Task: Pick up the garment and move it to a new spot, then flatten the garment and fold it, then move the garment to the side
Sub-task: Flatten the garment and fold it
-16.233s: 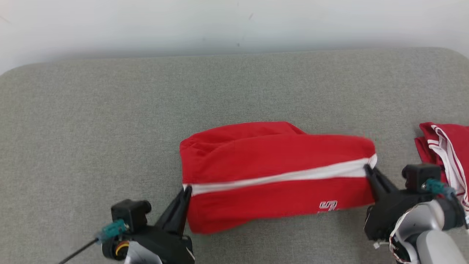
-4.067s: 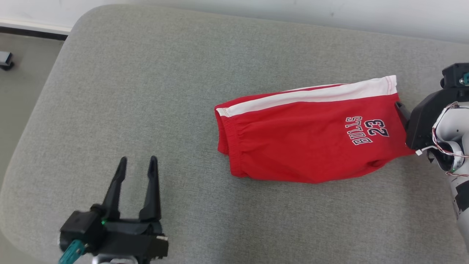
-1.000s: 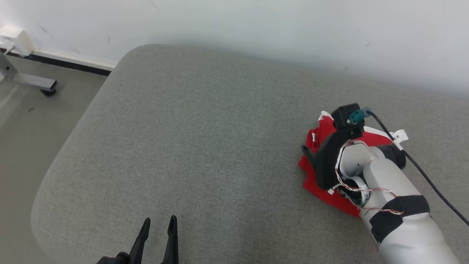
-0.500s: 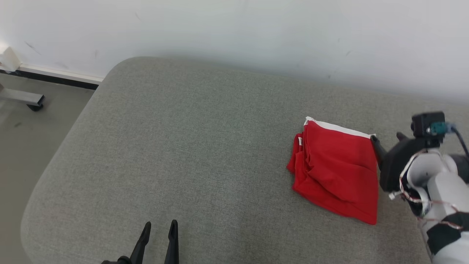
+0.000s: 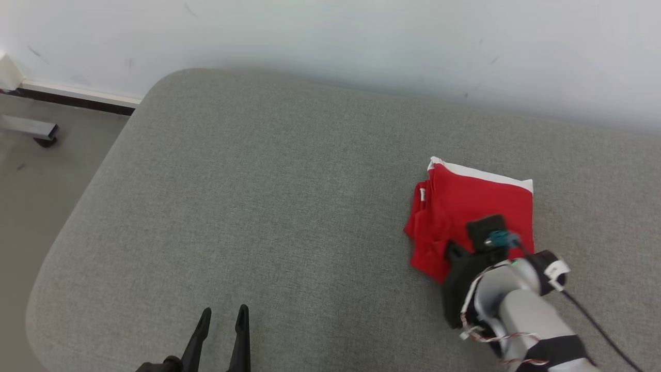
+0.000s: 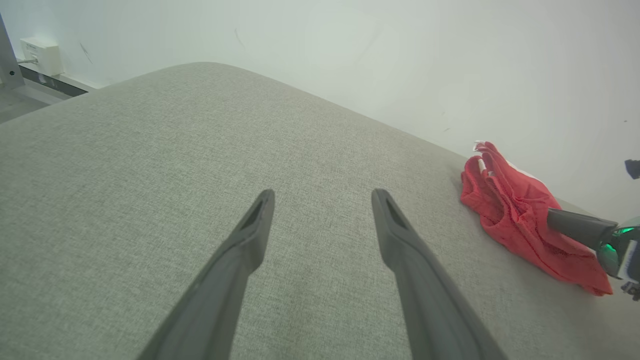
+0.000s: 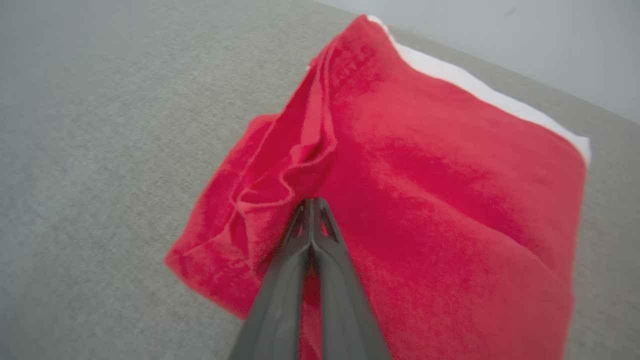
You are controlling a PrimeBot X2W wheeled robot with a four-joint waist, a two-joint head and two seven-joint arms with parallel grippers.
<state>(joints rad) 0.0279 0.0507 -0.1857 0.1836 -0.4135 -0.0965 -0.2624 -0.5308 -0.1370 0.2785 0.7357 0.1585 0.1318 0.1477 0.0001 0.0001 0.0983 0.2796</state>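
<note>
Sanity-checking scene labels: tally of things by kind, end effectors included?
Garment: 1
End effectors: 2 (left end effector, right end effector)
Cushion: 1
Total: 4

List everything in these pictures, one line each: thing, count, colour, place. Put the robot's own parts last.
garment: one, red with a white edge stripe, folded, lying on the right part of the padded surface
padded surface: one, grey fabric, rounded corner, against the wall
wall: one, white, behind the padded surface
floor: one, grey-beige, left of the padded surface
metal leg: one, grey, on the floor at far left
wall box: one, white, low on the wall
left claw: one, black, open, above bare padding
right claw: one, dark, shut, tips on the garment
</note>
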